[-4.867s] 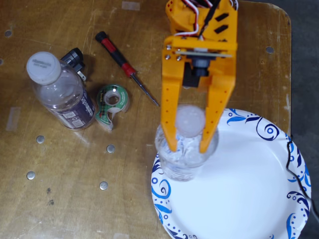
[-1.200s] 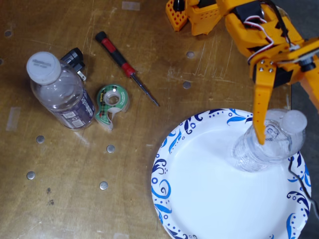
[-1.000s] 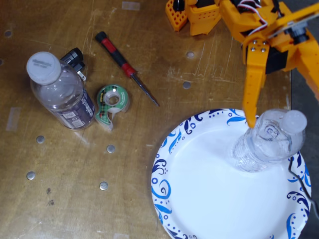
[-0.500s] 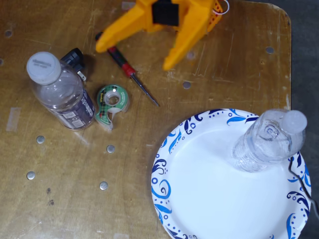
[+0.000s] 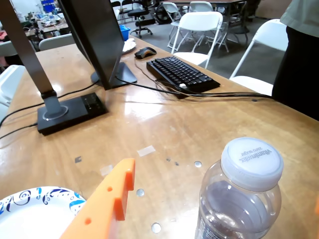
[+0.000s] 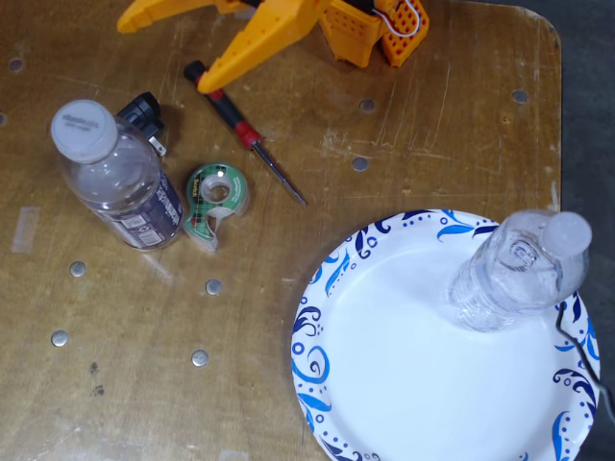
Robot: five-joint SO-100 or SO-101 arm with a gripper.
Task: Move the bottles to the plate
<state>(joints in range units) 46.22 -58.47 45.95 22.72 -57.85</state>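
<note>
The orange gripper (image 6: 163, 48) hangs with jaws apart, empty. Just below it stands the labelled bottle (image 6: 117, 178). Far right, the small bottle (image 6: 519, 274) stands on the plate (image 6: 384, 384).

From my station I count two clear plastic bottles: the larger labelled bottle (image 6: 117, 181) on the bare table, and the small crinkled bottle (image 6: 514, 274) on the plate. One paper plate (image 6: 332, 288) with blue swirls. One green tape dispenser (image 6: 216, 199). One red-and-black screwdriver (image 6: 240, 128). One small black object (image 6: 144, 112) behind the labelled bottle; I cannot tell what it is. One orange gripper (image 6: 161, 47) with two fingers. In the wrist view, one keyboard (image 5: 182, 73) and one mouse (image 5: 144, 52).
</note>
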